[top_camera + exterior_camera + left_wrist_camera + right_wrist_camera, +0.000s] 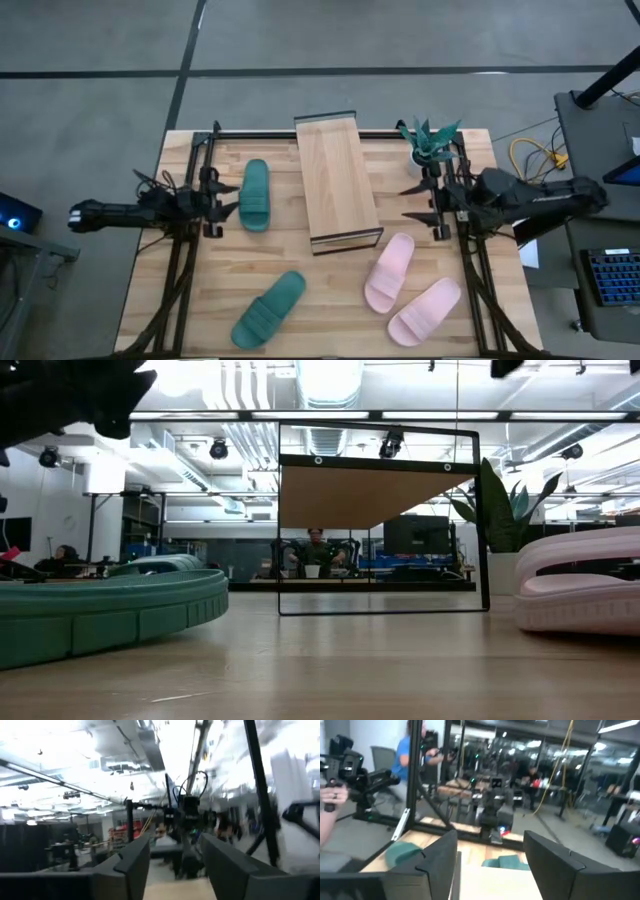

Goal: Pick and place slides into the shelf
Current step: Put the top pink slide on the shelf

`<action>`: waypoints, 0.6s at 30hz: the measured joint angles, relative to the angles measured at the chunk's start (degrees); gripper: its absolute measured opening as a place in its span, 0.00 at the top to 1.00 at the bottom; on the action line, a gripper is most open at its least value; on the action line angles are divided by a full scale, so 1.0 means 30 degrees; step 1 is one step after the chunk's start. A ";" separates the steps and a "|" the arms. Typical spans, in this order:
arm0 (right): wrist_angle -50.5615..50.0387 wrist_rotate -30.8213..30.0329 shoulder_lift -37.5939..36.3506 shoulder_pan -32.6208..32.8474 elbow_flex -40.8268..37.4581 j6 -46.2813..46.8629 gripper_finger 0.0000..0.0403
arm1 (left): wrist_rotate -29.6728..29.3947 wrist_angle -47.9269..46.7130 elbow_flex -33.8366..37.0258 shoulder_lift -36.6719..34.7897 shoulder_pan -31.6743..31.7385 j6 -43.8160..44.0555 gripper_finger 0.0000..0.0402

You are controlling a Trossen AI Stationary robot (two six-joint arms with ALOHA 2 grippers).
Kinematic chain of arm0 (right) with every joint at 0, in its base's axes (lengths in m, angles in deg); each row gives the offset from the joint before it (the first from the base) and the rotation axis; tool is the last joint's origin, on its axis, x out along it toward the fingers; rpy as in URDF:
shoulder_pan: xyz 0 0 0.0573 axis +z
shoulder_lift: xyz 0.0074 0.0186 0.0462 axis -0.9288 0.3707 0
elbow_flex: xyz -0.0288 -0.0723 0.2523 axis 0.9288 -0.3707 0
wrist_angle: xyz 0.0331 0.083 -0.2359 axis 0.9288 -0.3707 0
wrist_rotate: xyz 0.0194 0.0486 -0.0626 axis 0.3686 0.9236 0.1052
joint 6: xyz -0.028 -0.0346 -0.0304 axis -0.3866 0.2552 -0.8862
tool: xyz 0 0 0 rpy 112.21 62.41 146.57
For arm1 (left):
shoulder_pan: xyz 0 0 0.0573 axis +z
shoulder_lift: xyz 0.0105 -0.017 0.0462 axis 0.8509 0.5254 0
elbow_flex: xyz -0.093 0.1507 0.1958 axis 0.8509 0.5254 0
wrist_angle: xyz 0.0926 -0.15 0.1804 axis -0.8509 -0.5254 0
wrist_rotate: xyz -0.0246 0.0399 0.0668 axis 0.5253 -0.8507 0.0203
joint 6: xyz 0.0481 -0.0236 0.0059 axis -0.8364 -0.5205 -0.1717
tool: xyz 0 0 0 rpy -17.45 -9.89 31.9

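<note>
- Long light-wood plank shelf on a thin black wire frame (338, 183): stands at mid-counter, far half; landmark for all entries.
- Dark teal-green rubber slide (255, 194): just left of the shelf, lying along it.
- Second teal-green slide (269, 309): nearer than the shelf, to its left, angled; cut off at the low view's edge.
- Two pale pink rubber slides (390, 271) (425, 311): near-right of the shelf, side by side.
- Left pincer (226, 198): left of the shelf, fingers spread, holding nothing.
- Right pincer (415, 201): right of the shelf, fingers spread, empty.
- Wooden counter (330, 320): carries all items.
- Green potted plant (430, 140): far-right of the shelf; pot largely hidden.
</note>
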 joint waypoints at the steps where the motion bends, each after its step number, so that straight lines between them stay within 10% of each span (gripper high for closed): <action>1: -0.0593 -0.0002 0.0448 0.0145 0.0655 0.0232 0.45 | 0.0149 0.0143 0.0000 0.0080 0.0000 0.0433 0.58; 18: -0.9869 -0.9352 0.6828 0.6374 0.9238 0.2923 0.45 | 0.0786 0.1346 0.0000 0.0812 0.0000 0.0472 0.57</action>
